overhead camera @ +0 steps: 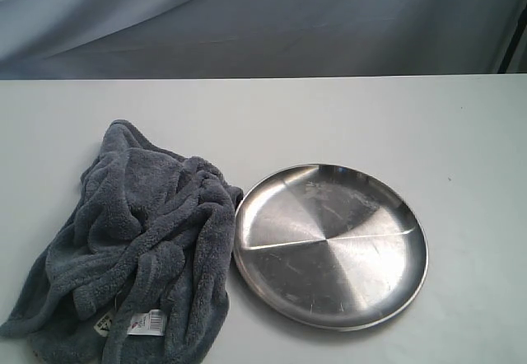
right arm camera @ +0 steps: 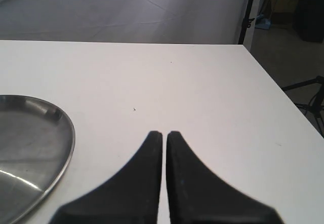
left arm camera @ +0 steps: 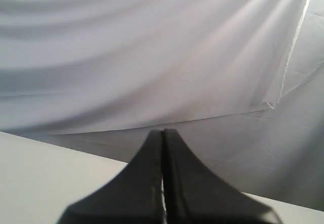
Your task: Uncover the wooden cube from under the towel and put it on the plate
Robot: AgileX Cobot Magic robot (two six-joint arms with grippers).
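A crumpled dark grey-blue towel (overhead camera: 136,240) with a white label tag (overhead camera: 146,323) lies at the front left of the white table. The wooden cube is hidden; no part of it shows. Right beside the towel sits the round steel plate (overhead camera: 331,245), bare, its rim also in the right wrist view as the plate (right arm camera: 30,153). Neither arm appears in the exterior view. My left gripper (left arm camera: 162,132) is shut with nothing in it, facing the backdrop. My right gripper (right arm camera: 164,133) is shut on nothing, above bare table beside the plate.
A grey fabric backdrop (overhead camera: 263,18) hangs behind the table's far edge (overhead camera: 263,77). The table's right edge (right arm camera: 283,92) shows in the right wrist view, with floor and stands beyond it.
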